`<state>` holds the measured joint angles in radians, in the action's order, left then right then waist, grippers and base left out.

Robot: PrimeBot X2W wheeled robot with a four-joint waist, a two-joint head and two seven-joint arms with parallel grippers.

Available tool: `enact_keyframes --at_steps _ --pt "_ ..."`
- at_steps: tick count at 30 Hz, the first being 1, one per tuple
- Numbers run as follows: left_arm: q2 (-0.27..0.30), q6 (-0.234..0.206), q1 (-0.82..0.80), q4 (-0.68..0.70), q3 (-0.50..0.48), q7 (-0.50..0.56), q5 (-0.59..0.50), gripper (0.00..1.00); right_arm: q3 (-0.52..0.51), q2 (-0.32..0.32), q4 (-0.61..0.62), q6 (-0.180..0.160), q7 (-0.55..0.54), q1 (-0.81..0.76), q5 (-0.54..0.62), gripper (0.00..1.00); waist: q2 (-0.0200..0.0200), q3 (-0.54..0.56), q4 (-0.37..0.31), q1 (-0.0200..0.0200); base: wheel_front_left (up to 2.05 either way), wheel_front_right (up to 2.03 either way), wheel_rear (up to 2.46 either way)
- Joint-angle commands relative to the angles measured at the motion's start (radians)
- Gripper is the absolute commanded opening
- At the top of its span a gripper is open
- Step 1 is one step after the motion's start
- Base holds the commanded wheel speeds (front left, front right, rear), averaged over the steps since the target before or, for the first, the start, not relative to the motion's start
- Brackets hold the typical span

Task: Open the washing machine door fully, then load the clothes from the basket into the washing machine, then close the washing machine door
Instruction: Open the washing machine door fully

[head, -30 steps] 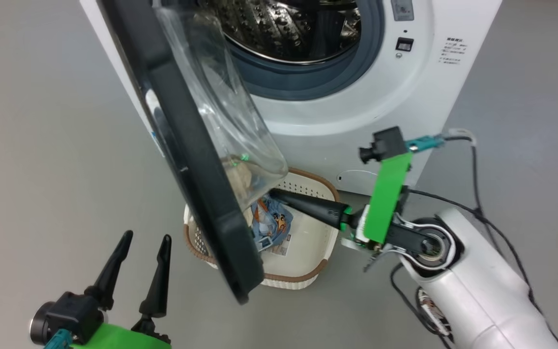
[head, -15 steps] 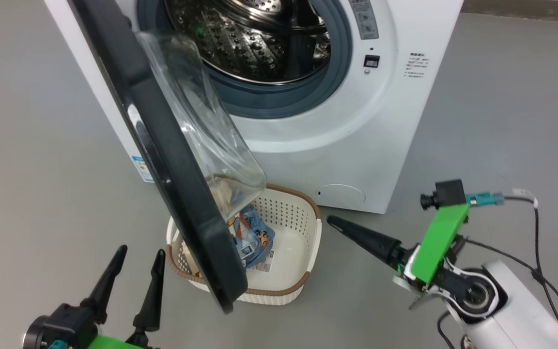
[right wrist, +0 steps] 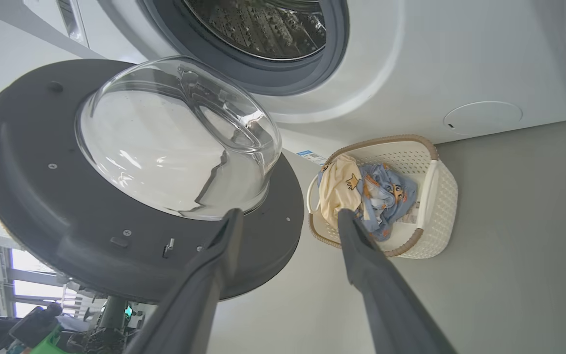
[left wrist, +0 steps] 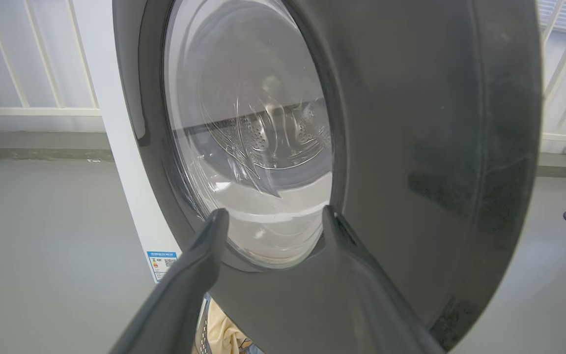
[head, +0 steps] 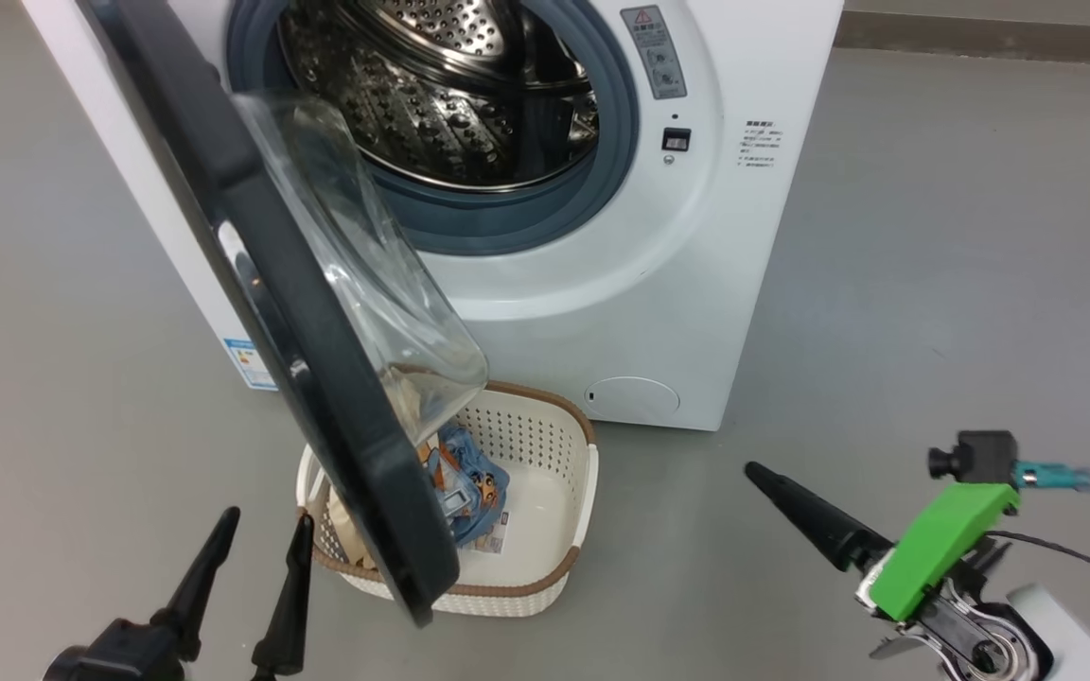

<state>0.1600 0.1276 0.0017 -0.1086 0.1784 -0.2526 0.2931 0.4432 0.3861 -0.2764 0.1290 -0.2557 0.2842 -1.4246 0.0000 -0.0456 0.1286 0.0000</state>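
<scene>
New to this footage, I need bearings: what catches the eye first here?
The washing machine door, black-rimmed with a bulging glass bowl, stands open across the left of the head view. Behind it gleams the steel drum of the white washing machine. Below the door, partly hidden by it, the basket on the floor holds the clothes.

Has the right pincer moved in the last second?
Yes. In the head view the right pincer has drawn back from the door's glass bowl and now hovers over the floor, clear of the basket's right rim.
</scene>
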Motion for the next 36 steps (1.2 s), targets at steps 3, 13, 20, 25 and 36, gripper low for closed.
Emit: enact_keyframes --at_steps 3,13,20,25,36 --pt "0.024 0.003 -0.002 0.027 -0.044 -0.009 -0.005 1.00 0.026 0.058 0.020 0.002 0.091 -0.029 0.041 1.00 0.0000 0.009 -0.011 0.0000 0.00 0.00 0.00" --pt "0.024 0.003 0.017 0.030 -0.057 -0.009 -0.009 1.00 0.069 0.162 -0.005 0.002 0.311 -0.079 0.095 1.00 0.0000 0.022 -0.026 0.0000 0.00 0.00 0.00" --pt "0.024 0.003 0.020 0.034 -0.057 -0.009 -0.009 1.00 0.119 0.210 -0.058 0.002 0.492 -0.082 0.196 1.00 0.0000 0.019 -0.024 0.0000 0.00 0.00 0.00" --pt "0.023 0.003 0.016 0.037 -0.060 -0.009 -0.008 1.00 0.053 0.193 -0.070 0.002 0.517 -0.072 0.331 1.00 0.0000 0.013 -0.021 0.0000 0.00 0.00 0.00" --pt "0.020 0.003 0.007 0.036 -0.058 -0.009 -0.007 1.00 -0.270 0.016 0.050 0.002 0.517 -0.243 0.777 1.00 0.0000 0.009 0.003 0.0000 0.00 0.00 0.00"
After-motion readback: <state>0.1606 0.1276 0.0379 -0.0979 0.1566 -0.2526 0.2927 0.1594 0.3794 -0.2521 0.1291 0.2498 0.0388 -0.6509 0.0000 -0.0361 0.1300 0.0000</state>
